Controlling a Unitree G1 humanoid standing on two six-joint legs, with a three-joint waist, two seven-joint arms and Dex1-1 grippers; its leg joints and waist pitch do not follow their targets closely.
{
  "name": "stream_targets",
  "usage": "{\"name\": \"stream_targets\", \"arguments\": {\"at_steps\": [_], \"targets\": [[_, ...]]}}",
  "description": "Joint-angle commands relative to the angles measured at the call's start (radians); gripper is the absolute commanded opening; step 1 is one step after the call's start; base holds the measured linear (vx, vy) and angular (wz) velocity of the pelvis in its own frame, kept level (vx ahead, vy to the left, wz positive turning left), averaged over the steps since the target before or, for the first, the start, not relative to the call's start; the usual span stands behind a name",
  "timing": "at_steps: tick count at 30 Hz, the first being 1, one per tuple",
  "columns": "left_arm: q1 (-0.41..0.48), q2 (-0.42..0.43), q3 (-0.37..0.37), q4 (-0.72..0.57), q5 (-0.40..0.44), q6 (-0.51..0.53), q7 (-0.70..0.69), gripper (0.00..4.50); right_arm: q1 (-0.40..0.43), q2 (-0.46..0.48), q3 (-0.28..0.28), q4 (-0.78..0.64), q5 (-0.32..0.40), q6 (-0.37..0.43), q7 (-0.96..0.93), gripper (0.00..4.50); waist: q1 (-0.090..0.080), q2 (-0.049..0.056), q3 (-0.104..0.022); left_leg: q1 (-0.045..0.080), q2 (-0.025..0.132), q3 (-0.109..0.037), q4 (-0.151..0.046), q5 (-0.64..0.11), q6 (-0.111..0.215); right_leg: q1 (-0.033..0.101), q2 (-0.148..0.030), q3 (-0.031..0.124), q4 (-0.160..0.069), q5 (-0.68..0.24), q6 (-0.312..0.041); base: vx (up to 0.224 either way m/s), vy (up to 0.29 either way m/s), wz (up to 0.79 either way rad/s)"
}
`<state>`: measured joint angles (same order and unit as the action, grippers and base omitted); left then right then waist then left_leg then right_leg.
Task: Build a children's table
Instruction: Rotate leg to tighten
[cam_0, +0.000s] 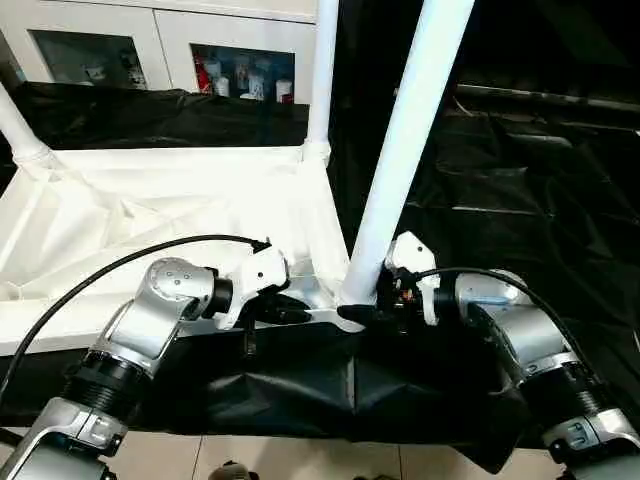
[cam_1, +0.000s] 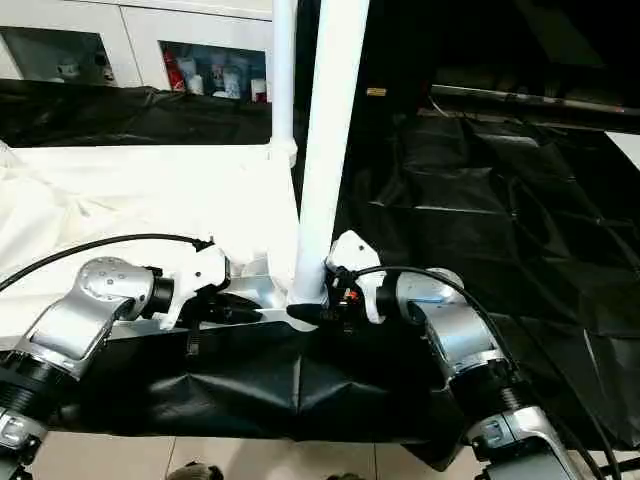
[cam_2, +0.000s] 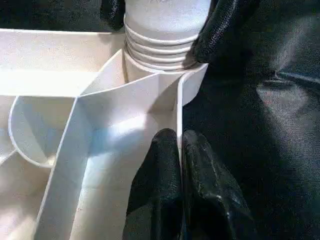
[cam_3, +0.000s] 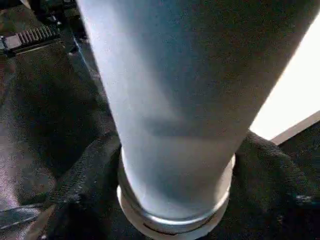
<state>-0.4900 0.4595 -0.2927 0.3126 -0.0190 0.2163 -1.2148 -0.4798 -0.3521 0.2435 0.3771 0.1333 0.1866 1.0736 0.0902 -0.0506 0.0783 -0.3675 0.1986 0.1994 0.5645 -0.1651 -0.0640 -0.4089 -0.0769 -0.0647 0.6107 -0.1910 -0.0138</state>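
1. The children's table top (cam_0: 150, 210) lies upside down on a black cloth (cam_0: 300, 385), its ribbed underside facing up; its near right corner is the one being worked.
2. At that corner the left gripper (cam_0: 290, 312) pinches the top's thin rim wall, one black finger on each side of it, as the left wrist view shows (cam_2: 170, 190).
3. Just beside it, the right gripper (cam_0: 385, 300) clasps the base of a white leg (cam_0: 400, 150) that stands tilted in the corner socket (cam_2: 160, 50); threads are still visible above the socket, so I judge it not fully seated.
4. Further back, a leg (cam_0: 322, 70) stands in the far right corner and another (cam_0: 18, 125) in the far left.
5. Behind is a white cabinet (cam_0: 160, 45).
6. The leg looks light, stiff and smooth, likely slippery; gripping low near the threaded collar gives the best turning control. The rim is thin but rigid enough to brace.
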Motion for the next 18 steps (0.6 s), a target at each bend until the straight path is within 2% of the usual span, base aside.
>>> {"name": "stream_targets", "arguments": {"at_steps": [1, 6, 9, 10, 12, 14, 15, 16, 17, 18], "targets": [[0.004, -0.022, -0.019, 0.002, -0.030, -0.009, -0.025, 0.00, -0.011, -0.001, -0.007, 0.008, 0.010, 0.006, -0.003, 3.08, -0.001, -0.005, -0.060, 0.014, 0.038, -0.016, -0.057, -0.182, 0.043, 0.046, -0.068, 0.053, -0.071, -0.197, -0.198, 0.000, 0.000, 0.00], [0.003, -0.021, -0.020, 0.003, -0.028, -0.003, -0.021, 0.00, -0.009, 0.006, -0.013, 0.021, 0.010, 0.008, -0.004, 2.80, -0.001, -0.006, -0.061, 0.013, 0.037, -0.016, -0.056, -0.165, 0.048, 0.048, -0.067, 0.052, -0.067, -0.171, -0.204, 0.000, 0.000, 0.00], [-0.005, -0.031, -0.019, 0.029, 0.002, -0.010, 0.032, 0.00, -0.009, 0.043, -0.050, 0.044, 0.031, 0.030, -0.065, 2.77, -0.003, -0.004, -0.059, 0.012, 0.036, -0.015, -0.057, -0.177, 0.045, 0.046, -0.066, 0.053, -0.070, -0.183, -0.205, 0.000, 0.000, 0.00], [-0.027, -0.059, -0.004, 0.076, 0.034, -0.001, 0.125, 0.00, -0.019, 0.086, -0.095, 0.092, 0.034, 0.026, -0.174, 2.77, -0.006, -0.002, -0.058, 0.014, 0.036, -0.016, -0.058, -0.203, 0.031, 0.043, -0.070, 0.053, -0.075, -0.236, -0.195, 0.000, 0.000, 0.00], [-0.050, -0.092, 0.008, 0.123, 0.058, 0.009, 0.210, 0.00, -0.031, 0.130, -0.128, 0.155, 0.010, 0.011, -0.318, 2.76, -0.007, -0.001, -0.056, 0.017, 0.037, -0.020, -0.062, -0.229, 0.002, 0.040, -0.072, 0.052, -0.081, -0.301, -0.180, 0.000, 0.000, 0.00], [-0.062, -0.111, 0.010, 0.145, 0.073, 0.017, 0.256, 0.00, -0.034, 0.159, -0.149, 0.183, 0.005, 0.015, -0.400, 2.75, -0.010, -0.002, -0.058, 0.016, 0.037, -0.023, -0.064, -0.241, -0.010, 0.044, -0.073, 0.050, -0.082, -0.324, -0.168, 0.000, 0.000, 0.00], [-0.078, -0.142, 0.011, 0.172, 0.087, 0.029, 0.314, 0.00, -0.042, 0.205, -0.181, 0.214, 0.006, 0.025, -0.515, 2.75, -0.016, 0.001, -0.054, 0.020, 0.037, -0.022, -0.066, -0.262, -0.022, 0.036, -0.070, 0.053, -0.087, -0.328, -0.163, 0.000, 0.000, 0.00], [-0.102, -0.194, 0.012, 0.209, 0.099, 0.052, 0.386, 0.00, -0.053, 0.269, -0.210, 0.252, 0.002, 0.030, -0.650, 2.75, -0.020, 0.000, -0.056, 0.020, 0.035, -0.023, -0.066, -0.273, -0.026, 0.037, -0.072, 0.052, -0.088, -0.346, -0.158, 0.000, 0.000, 0.00], [-0.105, -0.200, 0.012, 0.213, 0.099, 0.054, 0.391, 0.00, -0.054, 0.275, -0.210, 0.255, 0.000, 0.029, -0.660, 2.75, -0.021, 0.000, -0.056, 0.020, 0.034, -0.022, -0.065, -0.273, -0.026, 0.035, -0.073, 0.053, -0.089, -0.350, -0.157, 0.000, 0.000, 0.00], [-0.127, -0.245, 0.007, 0.246, 0.104, 0.065, 0.433, 0.00, -0.067, 0.322, -0.204, 0.276, -0.023, 0.008, -0.721, 2.75, -0.024, 0.004, -0.056, 0.019, 0.033, -0.024, -0.065, -0.275, -0.028, 0.035, -0.073, 0.053, -0.090, -0.352, -0.156, 0.000, 0.000, 0.00]]}}
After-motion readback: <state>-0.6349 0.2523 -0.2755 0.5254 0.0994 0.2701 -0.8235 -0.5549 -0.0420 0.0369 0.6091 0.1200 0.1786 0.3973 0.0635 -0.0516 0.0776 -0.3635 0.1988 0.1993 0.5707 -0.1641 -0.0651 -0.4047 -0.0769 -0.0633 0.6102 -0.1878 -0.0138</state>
